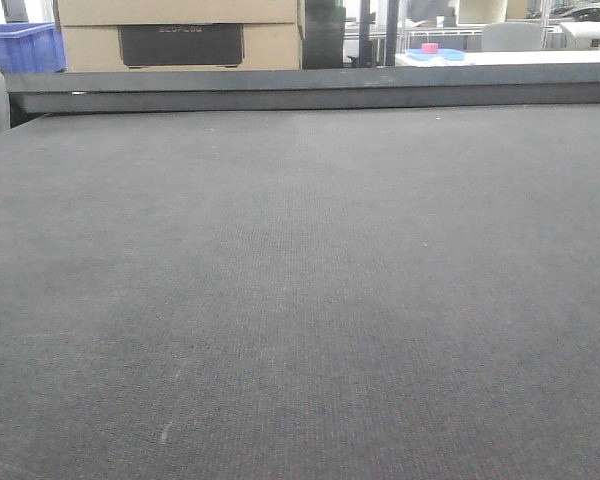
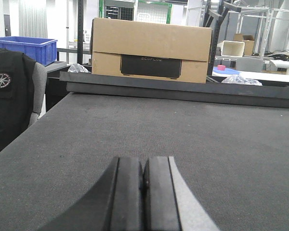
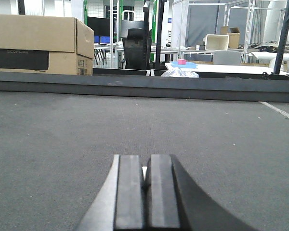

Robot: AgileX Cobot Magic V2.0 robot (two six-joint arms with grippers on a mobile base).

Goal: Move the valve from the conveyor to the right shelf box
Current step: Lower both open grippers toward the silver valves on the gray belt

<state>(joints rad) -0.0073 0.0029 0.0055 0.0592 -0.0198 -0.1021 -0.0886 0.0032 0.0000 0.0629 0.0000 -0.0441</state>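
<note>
Exterior front-facing view gives you the conveyor [image 1: 300,300] almost edge to edge: a dark grey woven belt lying flat, its far side ending at a straight rail [image 1: 310,90]. The rail crosses the picture from left to right, tilted a little. None of your three views shows the valve, so you cannot tell where it is or which way it points.

Behind the rail stands a cardboard box [image 1: 180,30], cut off at the top. Its dark panel carries faint lettering that seems to read "ECOFLOW"; it is clearer from the left wrist. A blue crate [image 2: 24,48] sits far left, and a black vest [image 2: 5,96] with a white wheel-shaped badge is cropped at the left edge.

Your left end effector [image 2: 144,192] is clenched just above the belt, pads pressed together with nothing between them. Your right end effector [image 3: 145,192] is clenched too. A small pale speck shows at its seam, too small to identify. A thin white line [image 3: 279,110] crosses the belt at the right.
</note>
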